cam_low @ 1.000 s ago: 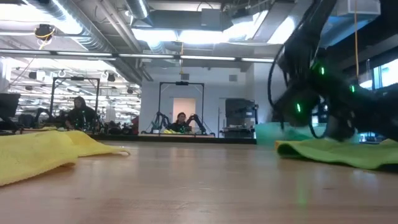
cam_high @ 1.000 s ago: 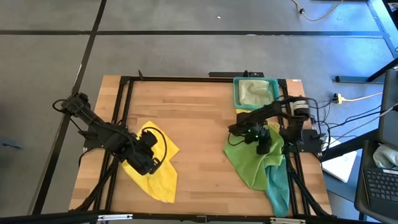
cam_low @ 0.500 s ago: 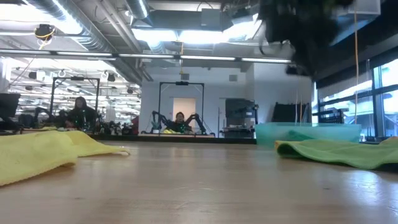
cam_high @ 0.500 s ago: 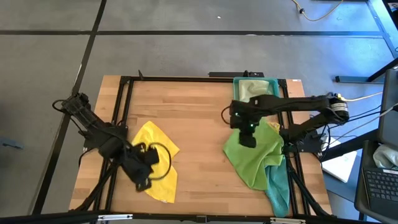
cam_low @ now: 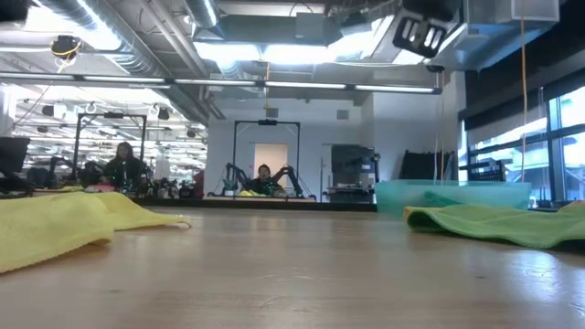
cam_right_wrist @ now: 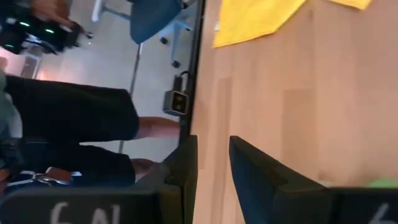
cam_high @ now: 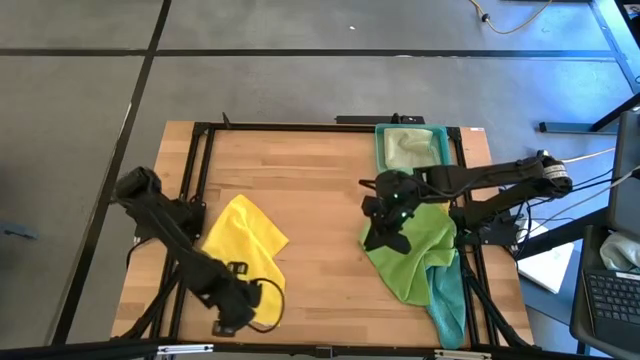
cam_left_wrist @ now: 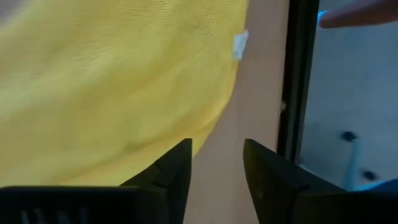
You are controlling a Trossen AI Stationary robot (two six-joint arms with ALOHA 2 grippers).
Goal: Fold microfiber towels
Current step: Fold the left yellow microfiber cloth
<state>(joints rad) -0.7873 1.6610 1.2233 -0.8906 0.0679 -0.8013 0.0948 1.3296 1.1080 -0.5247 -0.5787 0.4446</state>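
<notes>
Hovering at the bench's (cam_high: 330, 200) near-left edge, the left gripper (cam_high: 232, 318) has its jaws parted with nothing between them, just off the near corner of the yellow towel (cam_high: 245, 245), which lies spread flat on the left half. Toward the right, the right gripper (cam_high: 385, 232) hangs over the far-left edge of the green towel (cam_high: 410, 255), jaws slightly apart and empty. That towel partly covers a teal towel (cam_high: 448, 295) at the right edge, and a whitish towel (cam_high: 412, 150) lies in the tray (cam_high: 380, 150) at the far right.
</notes>
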